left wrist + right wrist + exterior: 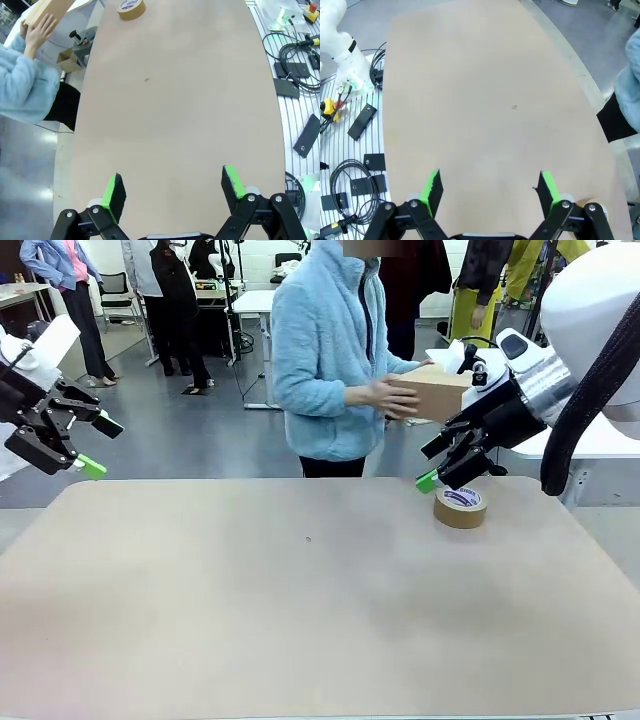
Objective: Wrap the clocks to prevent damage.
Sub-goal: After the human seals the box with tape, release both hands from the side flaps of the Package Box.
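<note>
- A wide workshop room with a grey floor; other people stand far back among tables and chairs. In the foreground lies a large beige table (300, 620) with rounded corners, its top almost bare.
- A person in a fluffy light-blue jacket (325, 360) stands at the far edge of the table, turned to one side, holding a brown cardboard box (437, 392) in both hands, lifted off the table.
- A roll of brown packing tape (461, 507) lies flat on the table near its far right corner.
- The left gripper (88, 445) hangs in the air above the table's left edge, jaws spread wide, nothing between its green pads (114, 192).
- The right gripper (452, 462) hovers well above and beside the tape roll, jaws likewise spread wide and empty, not touching the roll.
- The clocks, which should appear as a bubble-wrap bundle, cannot be found on the table or in either gripper. They may be inside the box the person holds, but the box's inside is hidden.
- Judged from this, the wrapping itself looks finished and the bundle handed off.
- Risks: the right gripper sits well above the tape roll, but a low sweep could knock the roll off the nearby edge. The person's hands and the box are close to the right arm, so a sudden move could bump the box and jolt anything fragile inside.
</note>
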Robot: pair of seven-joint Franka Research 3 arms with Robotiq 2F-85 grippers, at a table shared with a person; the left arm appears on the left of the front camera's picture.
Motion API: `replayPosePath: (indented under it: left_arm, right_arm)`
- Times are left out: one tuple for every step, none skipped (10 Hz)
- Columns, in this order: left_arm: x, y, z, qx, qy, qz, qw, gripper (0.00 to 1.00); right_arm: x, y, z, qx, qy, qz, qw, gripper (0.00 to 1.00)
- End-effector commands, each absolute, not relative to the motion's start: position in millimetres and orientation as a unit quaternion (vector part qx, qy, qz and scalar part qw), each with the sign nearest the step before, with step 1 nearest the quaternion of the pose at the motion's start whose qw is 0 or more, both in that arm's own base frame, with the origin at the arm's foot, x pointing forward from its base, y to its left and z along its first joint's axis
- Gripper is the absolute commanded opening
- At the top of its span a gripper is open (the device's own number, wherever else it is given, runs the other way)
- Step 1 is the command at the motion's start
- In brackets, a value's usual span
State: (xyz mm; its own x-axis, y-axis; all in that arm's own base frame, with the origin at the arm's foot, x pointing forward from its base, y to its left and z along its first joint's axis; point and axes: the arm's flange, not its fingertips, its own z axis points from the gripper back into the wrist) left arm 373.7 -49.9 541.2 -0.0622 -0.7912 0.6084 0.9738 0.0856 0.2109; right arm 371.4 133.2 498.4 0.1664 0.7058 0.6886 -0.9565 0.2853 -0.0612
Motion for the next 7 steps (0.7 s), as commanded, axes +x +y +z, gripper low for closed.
replayPosePath:
  left_arm:
    - [373.4, -50.4, 540.7, -0.149, -0.308, -0.662, 0.667, 1.0]
    - [373.4, -50.4, 540.7, -0.149, -0.308, -0.662, 0.667, 1.0]
    - [373.4, -50.4, 540.7, -0.149, -0.308, -0.662, 0.667, 1.0]
    - [373.4, -50.4, 540.7, -0.149, -0.308, -0.662, 0.667, 1.0]
    - [373.6, -50.7, 541.1, -0.148, -0.309, -0.661, 0.668, 1.0]
    - [379.0, -42.1, 542.6, -0.201, -0.327, -0.633, 0.672, 1.0]
    - [382.9, -33.7, 542.2, -0.239, -0.351, -0.609, 0.67, 1.0]
  right_arm:
    - [371.6, 133.3, 498.5, 0.198, -0.316, 0.566, 0.735, 1.0]
    - [371.6, 133.3, 498.5, 0.198, -0.316, 0.566, 0.735, 1.0]
    - [371.6, 133.3, 498.5, 0.198, -0.316, 0.566, 0.735, 1.0]
    - [371.6, 133.3, 498.5, 0.198, -0.316, 0.566, 0.735, 1.0]
    - [371.5, 132.6, 498.7, 0.199, -0.315, 0.563, 0.737, 1.0]
    - [380.0, 115.7, 500.5, 0.241, -0.337, 0.536, 0.736, 1.0]
    - [382.1, 97.7, 505.0, 0.285, -0.366, 0.519, 0.718, 1.0]
